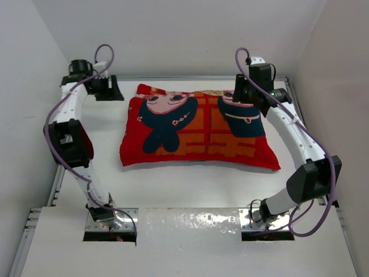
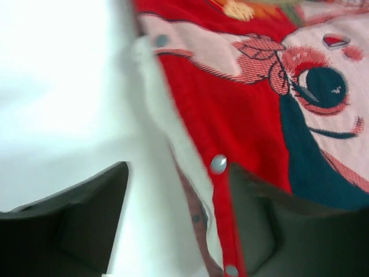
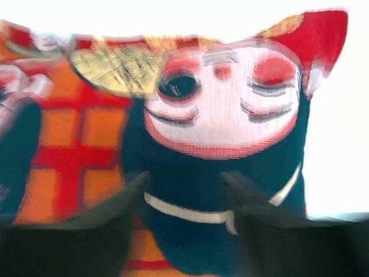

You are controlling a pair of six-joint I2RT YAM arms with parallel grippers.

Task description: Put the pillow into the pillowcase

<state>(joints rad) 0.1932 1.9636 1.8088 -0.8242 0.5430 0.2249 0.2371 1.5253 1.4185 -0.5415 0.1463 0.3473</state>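
Closest in, the left end effector (image 2: 177,173) has its fingers spread wide and nothing clamped. The snap-studded hem of the pillowcase (image 1: 196,130) runs straight up through the gap between them. One snap (image 2: 218,164) sits right at the fingertips, and it is unfastened. Beside that hem is a pale band that looks like the pillow (image 2: 164,173) peeking out at the mouth. The picture is soft there, so it could be lining instead. The rest of the pillow appears to be inside, since the case lies plump on the counter (image 1: 190,184) between the two arms.

The right end effector (image 3: 184,176) is about half open and empty, hovering over the printed child's dark collar, with the face ahead of its fingers. Beyond that, the far red corner (image 3: 326,34) pokes up and looks thin, possibly unfilled, though blur makes that uncertain.

There are three risks from here:
- **Pillow drawn back out:** the mouth is unsnapped, so if the left closes on hem and pillow together and pulls, the stuffing follows.
- **Slack mouth:** if it grips the top layer only, the opening gapes and the pillow can creep out.
- **Case sliding:** a push from the right with nothing anchoring the mouth end could slide the whole case across the counter and leave that corner unfilled.
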